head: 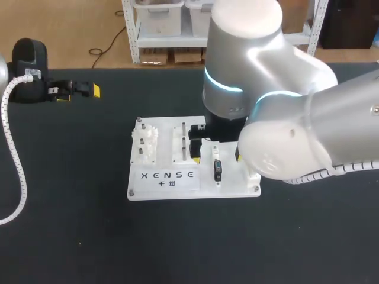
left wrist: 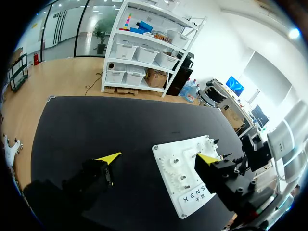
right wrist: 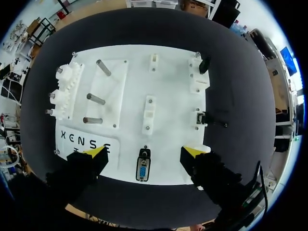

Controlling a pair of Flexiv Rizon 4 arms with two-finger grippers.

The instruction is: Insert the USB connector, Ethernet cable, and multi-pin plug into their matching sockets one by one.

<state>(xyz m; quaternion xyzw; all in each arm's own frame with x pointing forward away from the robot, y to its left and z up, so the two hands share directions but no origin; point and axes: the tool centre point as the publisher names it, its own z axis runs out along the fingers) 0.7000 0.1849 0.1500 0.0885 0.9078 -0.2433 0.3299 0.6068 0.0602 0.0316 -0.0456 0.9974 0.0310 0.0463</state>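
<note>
A white board (head: 177, 189) (right wrist: 168, 91) (left wrist: 175, 185) lies mid-table, carrying sockets and plugs. A black multi-pin plug (right wrist: 143, 171) (head: 217, 170) sits by the board's front edge. My right gripper (right wrist: 144, 153) (head: 216, 155) hangs above the plug, open, its yellow fingertips (right wrist: 96, 151) wide on either side and not touching it. A small connector (right wrist: 200, 117) and a black plug (right wrist: 204, 64) on a white block sit along the board's right side. My left gripper (head: 74, 90) (left wrist: 159, 158) rests open and empty at the table's far left.
White gears (head: 145, 144) (right wrist: 61, 94) and a plate with three metal pegs (right wrist: 96, 98) take up the board's left half. A white coiled cable (head: 15, 160) runs down the table's left side. Black tabletop surrounds the board.
</note>
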